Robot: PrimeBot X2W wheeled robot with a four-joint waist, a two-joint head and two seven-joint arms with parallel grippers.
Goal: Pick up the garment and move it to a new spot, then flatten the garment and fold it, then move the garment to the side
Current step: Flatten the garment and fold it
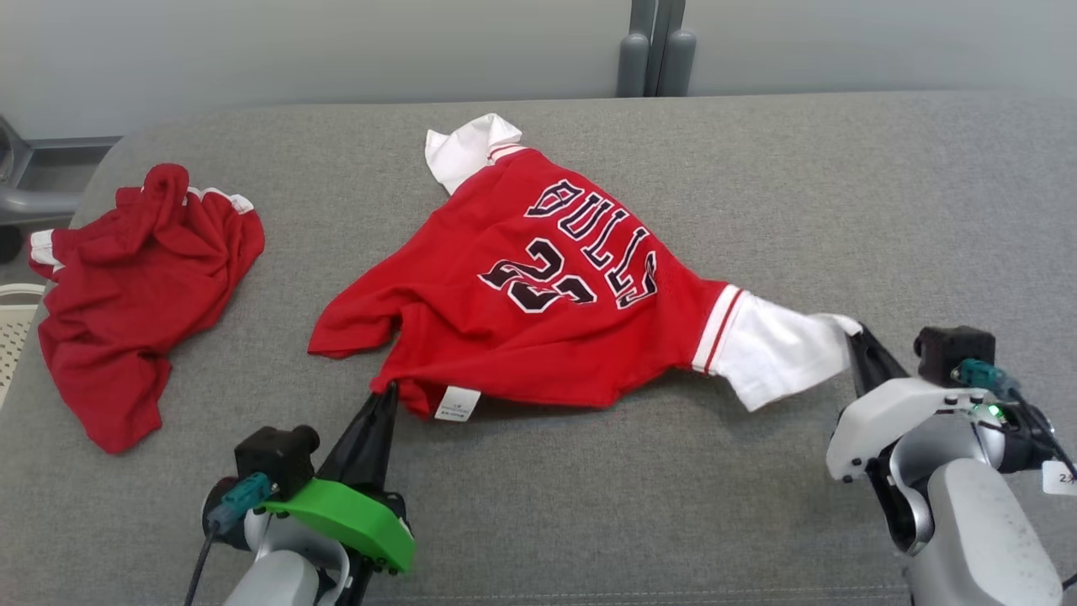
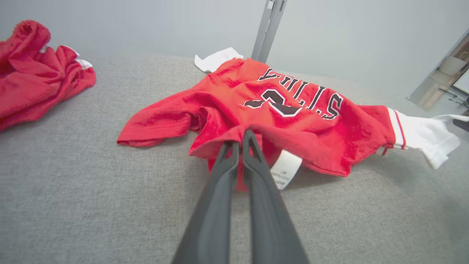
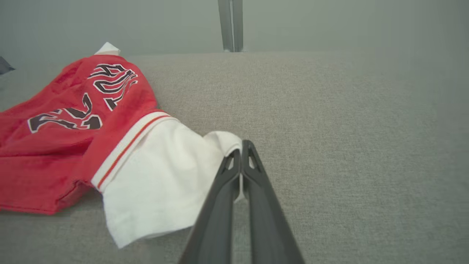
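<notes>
**Both claws pinch the jersey**

On the grey counter, the red jersey lies spread out mid-surface (lettering slanting down to the right). A crumpled red garment sits well apart at left. The left claw clamps the jersey's near hem; the right claw clamps its white sleeve.

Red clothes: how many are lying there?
2. The Bulls jersey, with white sleeves, lies in the middle. A crumpled red garment lies apart from it, at the left. Something could be hidden underneath them; I cannot tell.
</notes>
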